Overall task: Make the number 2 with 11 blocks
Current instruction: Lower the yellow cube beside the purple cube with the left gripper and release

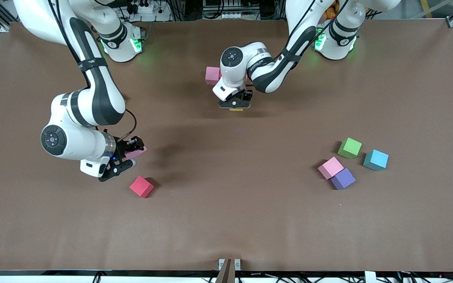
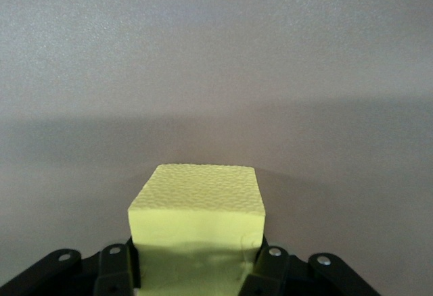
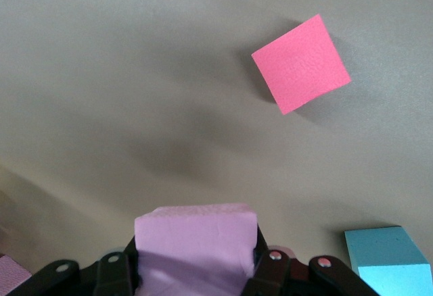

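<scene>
My left gripper (image 1: pixel 236 105) is shut on a yellow block (image 2: pixel 196 208), its fingers (image 2: pixel 270 265) pressed to two sides. It is low at the table's middle, beside a pink block (image 1: pixel 212 75) that lies toward the robots' bases; whether the yellow block touches the table I cannot tell. My right gripper (image 1: pixel 134 151) is shut on another pink block (image 3: pixel 196 238), held tilted above the table toward the right arm's end. A red block (image 1: pixel 141 186) (image 3: pixel 301 64) lies just nearer the front camera than that gripper. No number 2 shape shows.
Toward the left arm's end lie a green block (image 1: pixel 349 147), a teal-blue block (image 1: pixel 376 159), a pink block (image 1: pixel 330 167) and a purple block (image 1: pixel 343 178) touching it. A teal-blue block (image 3: pixel 389 255) shows at the right wrist view's edge.
</scene>
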Available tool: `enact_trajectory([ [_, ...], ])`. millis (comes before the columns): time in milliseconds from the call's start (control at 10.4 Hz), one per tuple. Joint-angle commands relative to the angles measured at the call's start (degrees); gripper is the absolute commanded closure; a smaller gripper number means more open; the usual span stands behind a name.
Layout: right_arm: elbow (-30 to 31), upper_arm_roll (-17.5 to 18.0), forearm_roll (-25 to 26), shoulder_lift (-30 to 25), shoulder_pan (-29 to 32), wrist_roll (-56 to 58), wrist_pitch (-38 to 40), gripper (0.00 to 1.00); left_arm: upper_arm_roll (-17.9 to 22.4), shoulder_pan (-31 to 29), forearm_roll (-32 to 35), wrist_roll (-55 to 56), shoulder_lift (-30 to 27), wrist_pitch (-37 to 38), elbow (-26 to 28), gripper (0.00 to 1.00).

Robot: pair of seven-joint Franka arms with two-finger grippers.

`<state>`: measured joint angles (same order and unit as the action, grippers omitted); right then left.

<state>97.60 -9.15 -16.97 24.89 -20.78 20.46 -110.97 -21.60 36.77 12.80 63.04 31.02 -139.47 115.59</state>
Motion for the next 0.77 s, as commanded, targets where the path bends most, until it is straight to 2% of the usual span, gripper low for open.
enact_trajectory([
  [0,2.16,0.27,1.06,-2.21,-0.06,-1.3,-0.13,0.88,0.07,0.41,-0.41,-0.2,-0.26,0.96,-0.36,0.0],
  [193,2.16,0.27,1.06,-2.21,-0.06,-1.22,-0.13,0.88,-1.33,0.32,-0.32,-0.28,-0.87,1.22,-0.36,0.0],
  [676,2.16,0.27,1.06,-2.21,-0.58,-1.22,0.05,0.88,-1.34,-1.43,-0.32,-0.46,-6.4,3.94,-0.28,0.0],
])
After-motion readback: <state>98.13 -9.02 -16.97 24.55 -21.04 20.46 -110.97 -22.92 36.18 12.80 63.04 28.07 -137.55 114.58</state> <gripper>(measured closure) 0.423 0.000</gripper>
